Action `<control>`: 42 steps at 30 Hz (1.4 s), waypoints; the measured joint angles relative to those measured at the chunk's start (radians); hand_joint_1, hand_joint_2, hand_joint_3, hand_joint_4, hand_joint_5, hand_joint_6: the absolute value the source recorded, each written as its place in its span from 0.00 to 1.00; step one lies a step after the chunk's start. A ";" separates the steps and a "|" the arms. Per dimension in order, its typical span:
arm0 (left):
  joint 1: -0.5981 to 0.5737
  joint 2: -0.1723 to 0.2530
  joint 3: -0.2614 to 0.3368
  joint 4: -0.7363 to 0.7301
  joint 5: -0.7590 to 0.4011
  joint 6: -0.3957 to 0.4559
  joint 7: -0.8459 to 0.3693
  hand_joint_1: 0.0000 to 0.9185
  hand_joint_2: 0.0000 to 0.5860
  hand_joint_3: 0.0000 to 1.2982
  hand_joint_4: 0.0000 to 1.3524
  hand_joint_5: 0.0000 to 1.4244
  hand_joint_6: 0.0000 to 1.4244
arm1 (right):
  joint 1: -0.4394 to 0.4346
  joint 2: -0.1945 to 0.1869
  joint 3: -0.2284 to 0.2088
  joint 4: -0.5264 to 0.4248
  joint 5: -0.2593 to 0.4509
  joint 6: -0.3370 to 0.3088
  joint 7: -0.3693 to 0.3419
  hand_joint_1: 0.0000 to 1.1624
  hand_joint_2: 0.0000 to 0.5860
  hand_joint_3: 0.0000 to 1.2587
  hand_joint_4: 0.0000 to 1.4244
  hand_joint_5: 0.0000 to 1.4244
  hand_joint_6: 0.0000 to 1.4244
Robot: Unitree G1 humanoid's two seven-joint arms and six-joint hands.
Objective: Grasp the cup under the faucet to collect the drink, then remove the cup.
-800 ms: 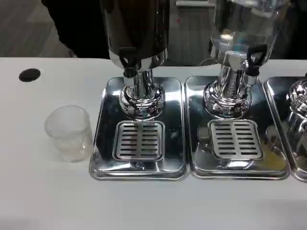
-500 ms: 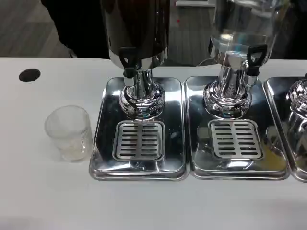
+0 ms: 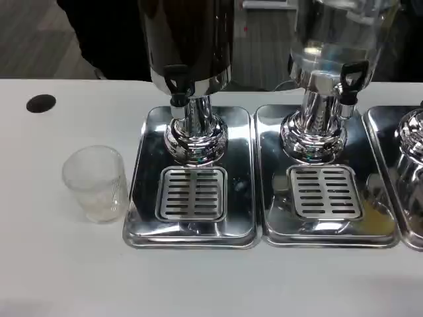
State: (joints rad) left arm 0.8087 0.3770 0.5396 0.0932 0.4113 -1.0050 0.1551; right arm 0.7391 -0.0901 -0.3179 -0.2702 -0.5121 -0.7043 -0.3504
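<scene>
cup: we see a clear plastic cup (image 3: 96,183) standing upright on the white table (image 3: 59,264), to the left of the left drip tray and close beside its edge. it is not under any faucet. whether it holds any liquid we cannot tell; the plastic looks frosted and pale.

left dispenser: we see a dark-bodied drink dispenser (image 3: 188,46) standing on a shiny metal pedestal at the back of the left tray. its black faucet handle (image 3: 175,79) sits at the front, above the grate.

left tray: a polished steel drip tray (image 3: 145,198) with a slotted grate (image 3: 192,193) in its front half. nothing stands on the grate.

right dispenser: we see a clear-bodied dispenser (image 3: 337,33) on its own chrome pedestal, with a black faucet handle (image 3: 352,76) turned toward the right side.

right tray: a second steel drip tray (image 3: 274,211) lies just beside the first, their edges nearly touching, with its own slotted grate (image 3: 325,192), also bare.

far right: we see the edge of a third tray (image 3: 380,132) and part of another chrome pedestal (image 3: 413,135) at the picture's right border.

table mark: a dark round spot (image 3: 41,103) sits on the table at the far left, well apart from the cup.

hands: we cannot tell their state, spread or closed, from this head view.
</scene>
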 measured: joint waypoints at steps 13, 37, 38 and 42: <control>-0.025 0.009 -0.015 0.043 -0.099 0.001 -0.031 0.00 0.11 0.09 0.00 0.00 0.00 | 0.000 0.002 0.000 0.002 -0.001 0.000 0.000 0.59 0.88 0.32 0.26 0.20 0.15; -0.152 0.093 -0.070 0.112 -0.512 0.170 -0.343 0.24 0.09 0.00 0.00 0.00 0.00 | -0.011 0.006 0.000 0.015 0.001 0.000 -0.001 0.60 0.88 0.32 0.26 0.20 0.15; -0.158 0.095 -0.068 0.115 -0.511 0.178 -0.343 0.25 0.08 0.00 0.00 0.00 0.00 | -0.011 0.007 0.000 0.015 0.001 0.000 -0.001 0.60 0.88 0.32 0.26 0.20 0.15; -0.241 0.124 -0.060 0.140 -0.470 0.252 -0.342 0.30 0.10 0.00 0.00 0.00 0.00 | -0.025 0.009 0.004 0.016 0.001 0.000 -0.001 0.60 0.88 0.32 0.26 0.20 0.15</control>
State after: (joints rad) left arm 0.5681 0.5007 0.4794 0.2331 -0.0584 -0.7527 -0.1868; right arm 0.7144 -0.0806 -0.3141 -0.2539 -0.5110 -0.7042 -0.3514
